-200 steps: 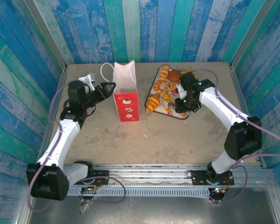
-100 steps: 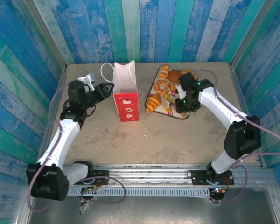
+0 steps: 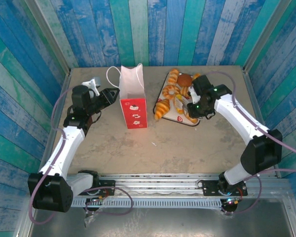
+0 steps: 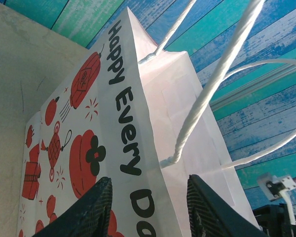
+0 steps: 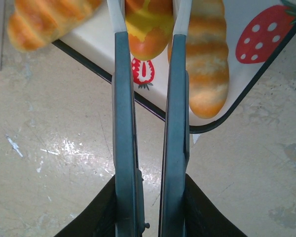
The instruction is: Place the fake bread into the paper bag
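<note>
Saw blue-green plank walls [image 3: 148, 29] round a beige table [image 3: 187, 148]. Found both arms reaching in from 6 o'clock, left arm [image 3: 69, 138] bent toward 12, right arm [image 3: 237, 118] curving toward 10.

Found the bag [image 3: 133, 101] upright at 11 o'clock from table centre, white on top, red below, mouth up. Read black lettering and red figures on its white face through the left wrist camera.

Found a white strawberry-print tray [image 3: 177, 120] at 1 o'clock from table centre, near the bag but apart from it. Saw all the bread [image 3: 171, 91] heaped on that tray, none in the bag. Noted one croissant [image 3: 162, 107] overhanging the tray's 8 o'clock edge, pointing toward the bag, and a ridged loaf [image 5: 207, 64] lying near the tray's corner.

Found the left gripper [image 3: 114, 94] at the bag's 9 o'clock side, jaws apart and straddling the bag's open top rim. Saw one finger [image 4: 93, 207] over the printed face and the other over the open mouth. Could not tell whether they pinched the paper.

Found the right gripper [image 5: 149, 15] over the tray's 5 o'clock part, fingers nearly parallel and clamped on a yellow-orange piece of bread, touching it on both sides.

Saw thin cord handles [image 4: 212, 84] looping up from the bag's rim. Spotted a small white part [image 3: 92, 83] on the left arm at 10 o'clock from the left gripper.
</note>
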You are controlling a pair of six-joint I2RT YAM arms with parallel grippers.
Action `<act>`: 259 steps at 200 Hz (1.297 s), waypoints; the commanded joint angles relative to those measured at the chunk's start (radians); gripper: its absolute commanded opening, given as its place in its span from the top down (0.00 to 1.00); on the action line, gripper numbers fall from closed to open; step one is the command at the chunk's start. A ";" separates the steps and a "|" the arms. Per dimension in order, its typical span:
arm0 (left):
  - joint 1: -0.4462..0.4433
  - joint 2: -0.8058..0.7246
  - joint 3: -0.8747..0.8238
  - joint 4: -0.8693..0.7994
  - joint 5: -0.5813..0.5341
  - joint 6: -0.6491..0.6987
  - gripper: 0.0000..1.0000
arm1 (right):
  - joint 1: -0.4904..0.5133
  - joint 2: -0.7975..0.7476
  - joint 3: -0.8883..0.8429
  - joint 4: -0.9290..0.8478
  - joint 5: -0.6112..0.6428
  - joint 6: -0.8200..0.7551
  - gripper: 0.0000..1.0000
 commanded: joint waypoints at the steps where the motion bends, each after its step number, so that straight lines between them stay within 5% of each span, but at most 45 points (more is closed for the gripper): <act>1: -0.002 -0.014 -0.006 0.017 -0.003 0.001 0.57 | 0.002 -0.073 0.023 0.027 -0.008 0.009 0.84; 89: -0.003 -0.013 -0.012 0.049 0.001 -0.027 0.72 | 0.026 -0.300 0.096 0.224 -0.111 0.051 0.85; 128: -0.003 -0.008 -0.004 0.063 0.007 -0.037 0.66 | 0.066 -0.372 0.121 0.395 -0.140 0.065 0.85; 199: -0.004 0.064 0.035 0.113 0.029 -0.054 0.58 | 0.229 -0.333 0.215 0.511 -0.180 0.072 0.85; 259: -0.009 0.124 0.052 0.171 0.028 -0.078 0.61 | 0.383 -0.230 0.243 0.572 -0.138 0.085 0.85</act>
